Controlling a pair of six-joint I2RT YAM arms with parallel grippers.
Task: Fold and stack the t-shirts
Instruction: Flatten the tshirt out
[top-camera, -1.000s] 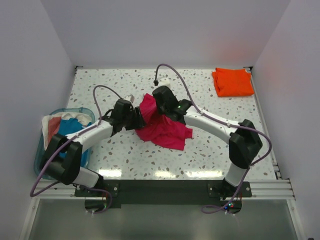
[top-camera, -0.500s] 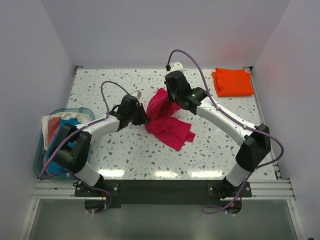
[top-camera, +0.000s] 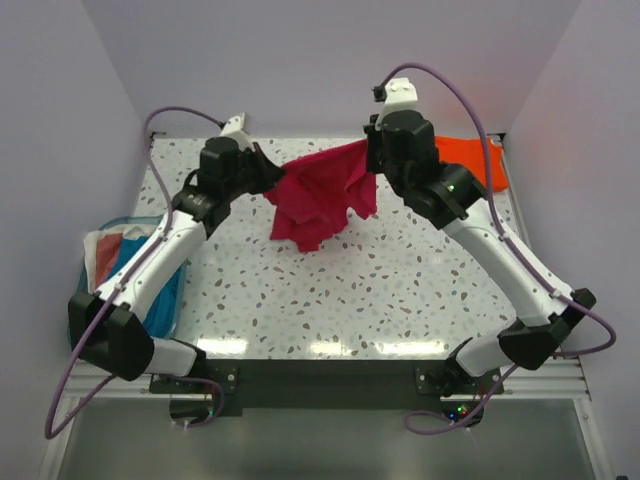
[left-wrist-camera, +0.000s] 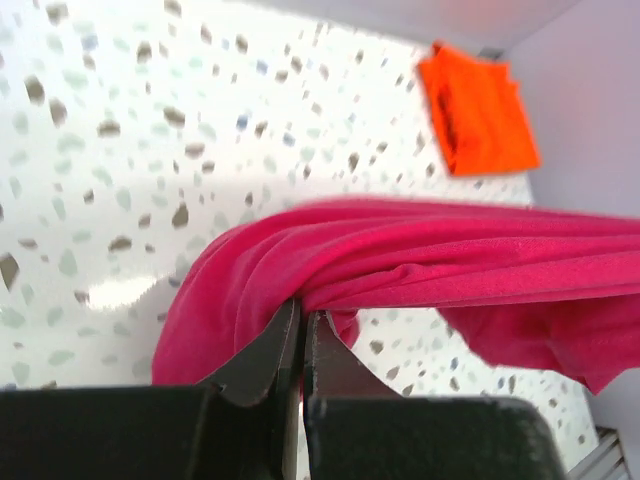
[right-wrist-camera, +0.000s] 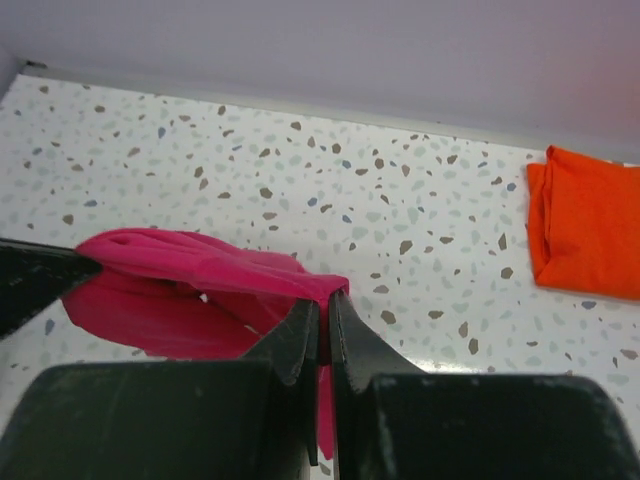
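The magenta-pink t-shirt (top-camera: 322, 195) hangs in the air between my two arms, stretched along its top edge and drooping below. My left gripper (top-camera: 275, 180) is shut on its left end, the cloth pinched between the jaws (left-wrist-camera: 303, 310). My right gripper (top-camera: 368, 158) is shut on the right end; a fold of pink cloth (right-wrist-camera: 200, 280) sits between its jaws (right-wrist-camera: 326, 300). The orange t-shirt (top-camera: 485, 160) lies folded flat at the table's back right corner, partly hidden by the right arm. It also shows as an orange t-shirt (left-wrist-camera: 478, 110) in the left wrist view and at the right edge (right-wrist-camera: 590, 225) of the right wrist view.
A blue basket (top-camera: 85, 290) holding white, red and blue cloth stands on the table's front left corner. The speckled table (top-camera: 330, 290) is walled at the back and on both sides. Purple cables loop above both wrists.
Both arms rose and moved toward the back wall, lifting the pink t-shirt off the table. The left gripper shut on its left end, and the cloth now stretches between the grippers.
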